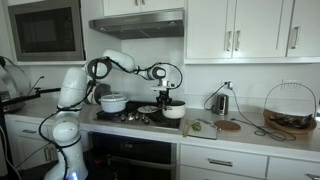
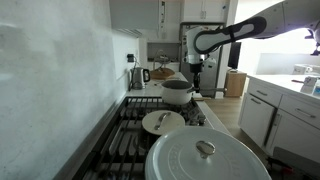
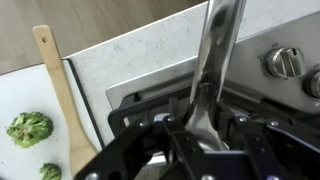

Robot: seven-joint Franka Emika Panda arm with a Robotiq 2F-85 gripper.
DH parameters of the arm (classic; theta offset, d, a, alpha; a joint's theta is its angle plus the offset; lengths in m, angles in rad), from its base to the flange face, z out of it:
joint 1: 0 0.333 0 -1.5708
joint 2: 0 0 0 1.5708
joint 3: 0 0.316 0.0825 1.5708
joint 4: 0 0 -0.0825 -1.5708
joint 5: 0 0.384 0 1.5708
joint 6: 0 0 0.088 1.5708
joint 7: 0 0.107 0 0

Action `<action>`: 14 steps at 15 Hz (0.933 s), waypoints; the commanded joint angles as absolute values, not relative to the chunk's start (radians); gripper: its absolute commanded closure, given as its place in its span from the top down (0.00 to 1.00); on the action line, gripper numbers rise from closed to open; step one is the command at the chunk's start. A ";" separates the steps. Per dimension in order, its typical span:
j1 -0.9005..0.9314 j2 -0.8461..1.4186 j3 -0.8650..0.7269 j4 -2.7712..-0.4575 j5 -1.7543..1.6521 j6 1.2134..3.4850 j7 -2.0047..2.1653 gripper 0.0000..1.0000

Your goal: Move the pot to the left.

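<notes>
The gripper (image 1: pixel 168 99) is hanging low over the stove, right beside the pot (image 1: pixel 173 112); in both ext. views the pot (image 2: pixel 177 93) is sitting touching-close to it, white outside w/ a dark rim. In the wrist view the gripper (image 3: pixel 200 125) is closing narrow on a shiny metal handle (image 3: pixel 215 55); the handle is running up and away from btwn the dark fingers (image 3: pixel 150 150), which are pressing in on both sides of it, so it looks to be gripping the pot by that handle.

A small pot lid w/ a metal handle is lying on the burners near the gripper, on the arm's side of it (image 1: pixel 147 109); further that way, well apart from the gripper, a larger white pot (image 1: pixel 113 102) is standing, its lid filling the foreground in an ext. view (image 2: pixel 208 155). Beyond the gripper, away from the arm, a kettle (image 1: pixel 222 102) is standing on the counter by the wall.

In the wrist view a wooden spoon (image 3: pixel 55 95) is lying off to one side of the gripper on a white board (image 3: pixel 15 100), w/ broccoli (image 3: pixel 30 128) just beside it; stove knobs (image 3: pixel 283 62) are showing on the opposite side.
</notes>
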State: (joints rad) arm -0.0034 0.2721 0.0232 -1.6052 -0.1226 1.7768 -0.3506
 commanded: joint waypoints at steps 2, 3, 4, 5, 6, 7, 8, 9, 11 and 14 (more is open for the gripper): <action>-0.002 0.267 0.044 -1.601 -0.105 1.753 -0.412 0.13; -0.001 0.266 0.047 -1.604 -0.104 1.751 -0.418 0.13; -0.001 0.265 0.049 -1.605 -0.103 1.749 -0.426 0.13; 0.001 0.264 0.051 -1.607 -0.102 1.748 -0.431 0.13; 0.001 0.263 0.053 -1.609 -0.102 1.747 -0.435 0.13; 0.001 0.263 0.055 -1.609 -0.100 1.743 -0.440 0.13; 0.001 0.262 0.056 -1.610 -0.098 1.740 -0.446 0.13; 0.000 0.261 0.058 -1.611 -0.095 1.738 -0.456 0.13; 0.001 0.260 0.062 -1.613 -0.093 1.732 -0.468 0.13; 0.002 0.257 0.068 -1.618 -0.091 1.723 -0.489 0.13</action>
